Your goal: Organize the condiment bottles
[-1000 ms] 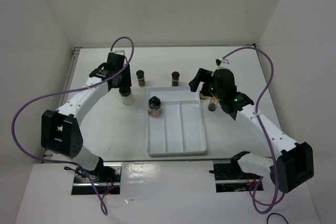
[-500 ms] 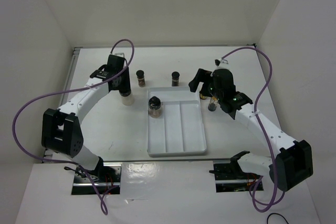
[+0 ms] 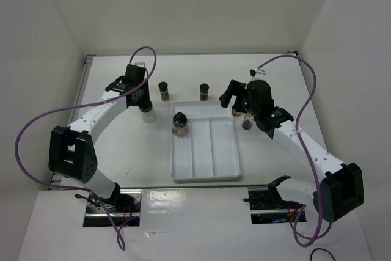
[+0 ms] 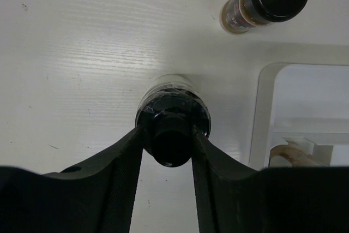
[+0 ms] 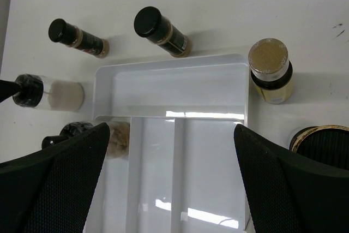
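A: Left pincer?
B: Clenched on the pale jar's cap. The jar is upright directly under it, on the far-left part of the desk, just left of the tray.
A: Lifted?
B: No.
A: Right pincer?
B: Released, spread wide above the tray's far end. Yellow bottle is off the tray's far-right corner, untouched.

No word, brand, number or sign can be read anywhere. The two dark brown bottles carry label bands with some print, but it is too small and blurred to make out in any view
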